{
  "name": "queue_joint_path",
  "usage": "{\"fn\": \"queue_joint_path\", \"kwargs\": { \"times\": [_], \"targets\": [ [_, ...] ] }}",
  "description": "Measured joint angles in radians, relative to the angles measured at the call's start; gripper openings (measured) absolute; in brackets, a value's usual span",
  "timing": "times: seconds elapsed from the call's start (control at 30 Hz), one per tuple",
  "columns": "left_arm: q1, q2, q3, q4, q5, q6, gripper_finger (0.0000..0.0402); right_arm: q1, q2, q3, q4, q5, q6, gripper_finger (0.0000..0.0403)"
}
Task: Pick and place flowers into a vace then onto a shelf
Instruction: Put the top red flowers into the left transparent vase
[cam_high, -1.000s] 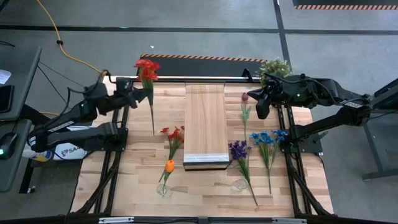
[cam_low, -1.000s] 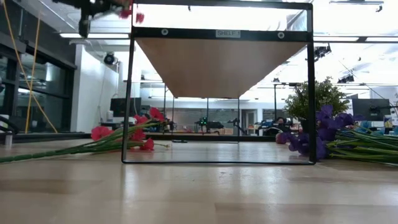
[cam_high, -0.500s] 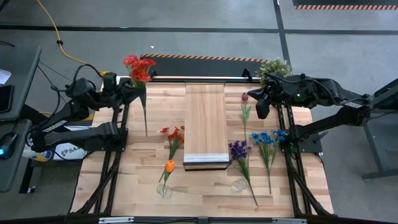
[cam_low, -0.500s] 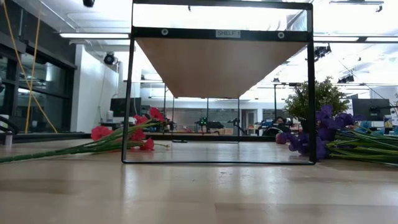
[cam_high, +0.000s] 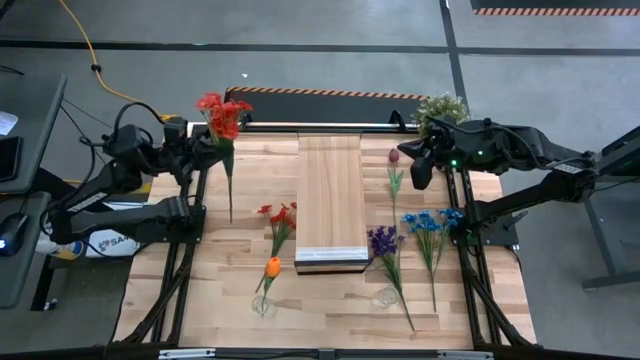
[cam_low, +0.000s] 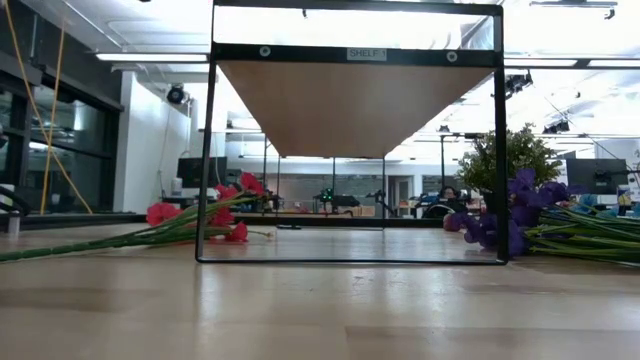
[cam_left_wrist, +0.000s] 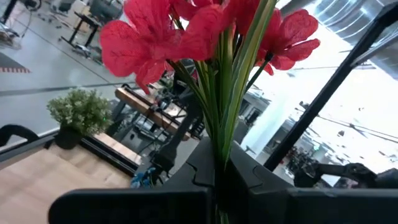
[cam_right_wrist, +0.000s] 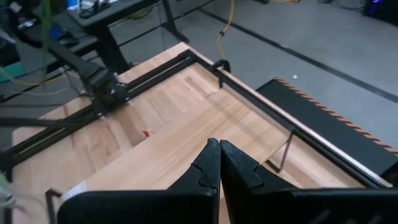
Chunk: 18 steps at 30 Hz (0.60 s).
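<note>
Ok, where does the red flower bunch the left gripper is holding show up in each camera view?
High view: red flower bunch at the table's far left edge, held by the left gripper, stem hanging down.
Low view: not in it.
Left wrist view: fills the top middle.
Right wrist view: cannot tell.
Shared landmark: potted plant.

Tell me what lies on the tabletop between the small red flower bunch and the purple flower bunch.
In the high view, the long light-wood shelf lies between the small red flower bunch and the purple flower bunch; its pale front edge sits level with them.
</note>
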<state>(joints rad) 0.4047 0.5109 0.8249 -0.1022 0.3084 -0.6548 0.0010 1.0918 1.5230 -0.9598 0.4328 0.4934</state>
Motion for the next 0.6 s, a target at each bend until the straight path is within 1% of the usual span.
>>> {"fn": "queue_joint_path", "kwargs": {
  "times": [0.07,0.13,0.3,0.4,0.6],
  "targets": [
    [-0.012,0.017,0.0,0.007,0.018,0.0,0.0041,0.0,0.003,0.0,0.0,0.02,0.002,0.0],
    [-0.046,0.046,0.0,0.039,0.028,0.0,0.0041,0.0,0.012,0.0,0.001,0.039,0.002,0.0],
    [-0.179,0.123,0.0,0.183,0.025,0.053,0.0041,0.0,0.034,0.0,0.004,0.047,0.003,0.0],
    [-0.265,0.147,0.0,0.244,-0.01,0.09,0.0041,0.0,0.043,0.0,0.003,0.047,0.003,0.0],
    [-0.428,0.135,0.0,0.279,-0.121,0.146,0.0041,0.0,0.051,0.0,0.0,0.029,0.004,0.0]
  ]
}}
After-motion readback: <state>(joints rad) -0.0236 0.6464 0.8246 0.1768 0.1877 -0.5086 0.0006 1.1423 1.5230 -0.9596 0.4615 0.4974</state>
